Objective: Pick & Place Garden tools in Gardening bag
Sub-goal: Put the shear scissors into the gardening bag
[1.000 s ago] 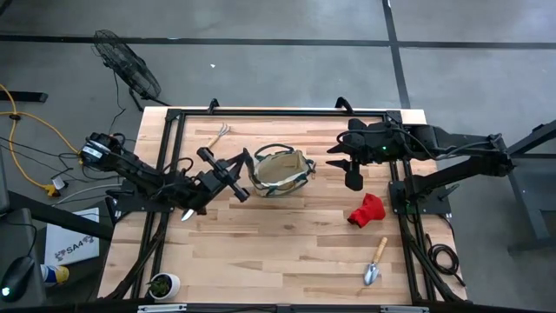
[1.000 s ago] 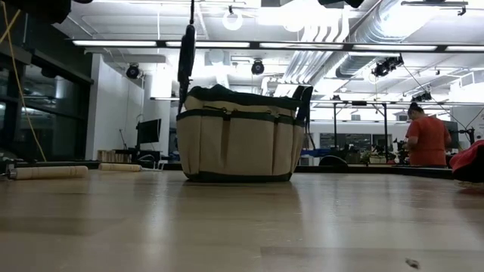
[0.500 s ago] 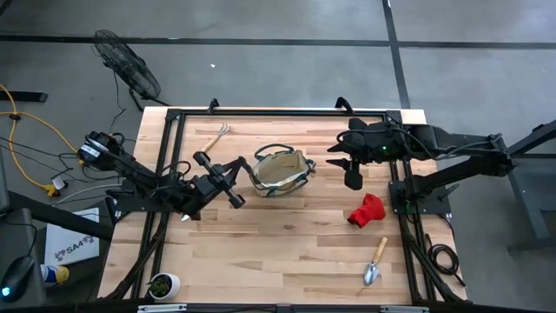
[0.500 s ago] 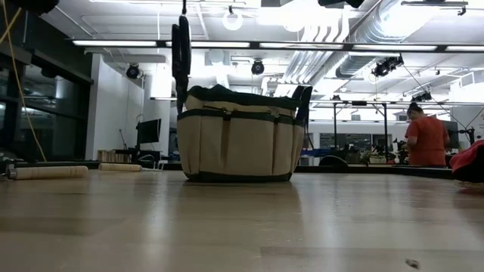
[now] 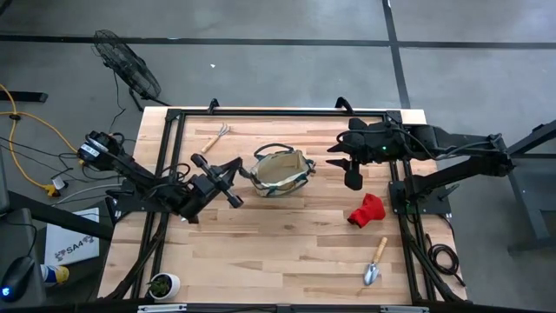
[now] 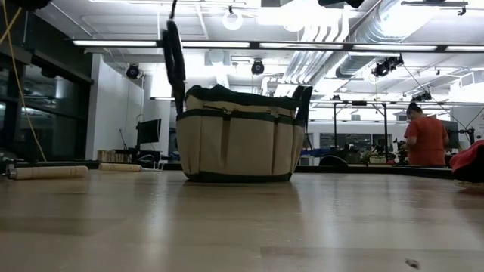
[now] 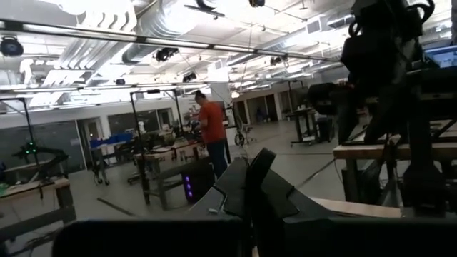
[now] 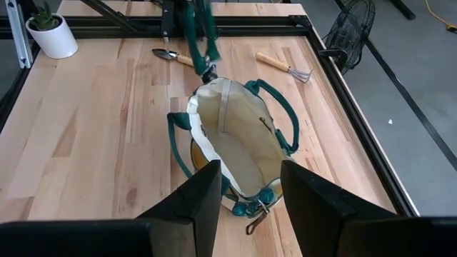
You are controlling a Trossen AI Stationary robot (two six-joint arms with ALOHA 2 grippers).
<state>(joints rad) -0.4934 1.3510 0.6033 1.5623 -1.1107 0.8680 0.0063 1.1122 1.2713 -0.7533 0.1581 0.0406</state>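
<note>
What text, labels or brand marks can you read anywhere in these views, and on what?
"SAF": only these letters read, on the white box on the floor left of the table; the rest is too small.
Bag: no readable print in any view.
Tools, arms, room signs: nothing legible.

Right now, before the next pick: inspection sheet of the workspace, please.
Surface: pale wooden plank table, black frame.
Job's things: beige canvas bag with green trim upright, open; wooden-handled rake, wooden-handled trowel, second trowel and red glove lying on the table.
Clutter: small plant in white pot.
Grippers: left gripper shut on dark-handled pruning shears, raised beside the bag; right gripper part open, raised to the right of the bag.
Cables: yellow cable on the floor.
Surroundings: floor fan; person in orange shirt far off.
</note>
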